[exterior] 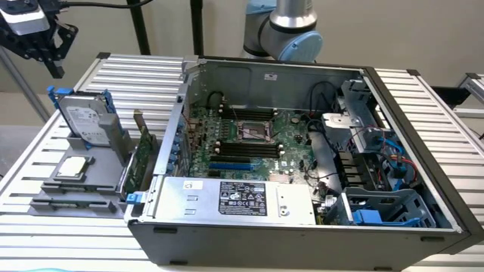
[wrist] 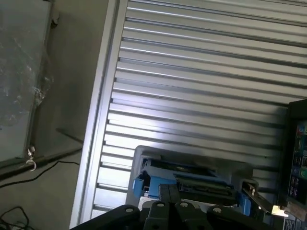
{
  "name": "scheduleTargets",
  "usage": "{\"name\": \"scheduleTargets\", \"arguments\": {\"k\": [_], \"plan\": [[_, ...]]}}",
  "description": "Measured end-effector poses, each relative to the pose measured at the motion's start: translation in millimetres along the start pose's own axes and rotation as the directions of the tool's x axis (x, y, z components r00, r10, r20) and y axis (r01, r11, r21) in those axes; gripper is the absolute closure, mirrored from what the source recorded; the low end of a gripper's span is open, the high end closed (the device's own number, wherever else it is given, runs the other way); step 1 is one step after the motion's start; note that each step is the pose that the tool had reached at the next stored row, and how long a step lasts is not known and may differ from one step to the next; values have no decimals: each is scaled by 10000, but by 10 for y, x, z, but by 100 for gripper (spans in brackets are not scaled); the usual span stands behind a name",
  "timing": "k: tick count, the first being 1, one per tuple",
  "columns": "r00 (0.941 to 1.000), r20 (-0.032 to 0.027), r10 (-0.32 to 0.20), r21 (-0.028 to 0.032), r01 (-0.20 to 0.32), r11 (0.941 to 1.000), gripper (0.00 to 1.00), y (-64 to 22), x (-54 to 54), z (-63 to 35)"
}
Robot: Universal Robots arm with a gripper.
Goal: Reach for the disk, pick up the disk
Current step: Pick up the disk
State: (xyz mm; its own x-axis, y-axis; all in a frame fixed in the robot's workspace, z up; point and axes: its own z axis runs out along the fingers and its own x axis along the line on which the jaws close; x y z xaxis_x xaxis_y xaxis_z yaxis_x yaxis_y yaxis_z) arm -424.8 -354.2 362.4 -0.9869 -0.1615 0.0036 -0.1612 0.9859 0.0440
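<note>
disk silver-grey, white label, blue rails, upright in grey holder; tool up above it, clenched on nothing

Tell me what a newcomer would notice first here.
The open computer case dominates the middle of the exterior view, its green motherboard exposed. At that view's left, the disk stands upright in a grey rack, blue rails on its edges, with the hand hanging above it, apart.
</note>
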Motion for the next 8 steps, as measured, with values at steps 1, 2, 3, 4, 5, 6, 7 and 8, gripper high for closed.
{"name": "scheduleTargets", "arguments": {"k": [1, 2, 3, 4, 5, 6, 7, 8], "plan": [[9998, -8, -180, 1, 180, 9998, 89, 0, 0, 0], [9994, -15, -359, 1, 359, 9994, 89, 0, 0, 0], [9985, -24, -549, 1, 549, 9985, 89, 0, 0, 0], [9973, -32, -730, 2, 730, 9973, 89, 0, 0, 0], [9958, -40, -913, 2, 913, 9958, 89, 0, 0, 0], [9941, -48, -1087, 2, 1087, 9941, 89, 0, 0, 0], [9918, -56, -1276, 1, 1276, 9918, 89, 0, 0, 0], [9893, -64, -1454, 1, 1454, 9894, 89, 0, 0, 0]]}}
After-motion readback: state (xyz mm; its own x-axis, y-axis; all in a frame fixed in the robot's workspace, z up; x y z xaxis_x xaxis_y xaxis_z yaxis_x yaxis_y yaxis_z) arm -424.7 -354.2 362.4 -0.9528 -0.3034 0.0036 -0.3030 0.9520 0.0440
